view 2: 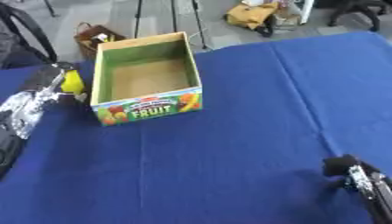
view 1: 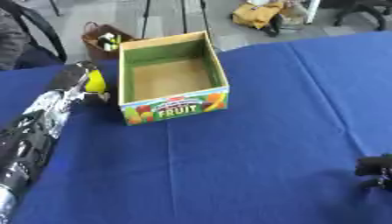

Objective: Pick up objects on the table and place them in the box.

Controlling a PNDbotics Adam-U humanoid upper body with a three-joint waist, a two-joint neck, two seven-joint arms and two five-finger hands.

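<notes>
My left hand at the fruit box

My left hand (view 1: 90, 83) grips a yellow object (view 1: 95, 81) just beside the open, empty fruit box (view 1: 173, 77) near the tabletop's (view 1: 253, 144) far edge; my right hand's (view 2: 360, 175) fingers are over the cloth at the right.

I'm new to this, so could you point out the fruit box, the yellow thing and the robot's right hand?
fruit box (view 1: 174, 107): left eye view, printed front wall.
yellow object (view 1: 95, 82): left eye view, its middle.
right hand (view 2: 360, 175): right eye view, its back.

It looks like an office or lab room: a table under a wrinkled blue cloth (view 1: 253, 144) fills the frame, grey carpet flooring (view 1: 168, 17) runs along the top, with black chair legs (view 2: 360, 13) upper right and a yellow bag (view 1: 257, 14) on the floor.
</notes>
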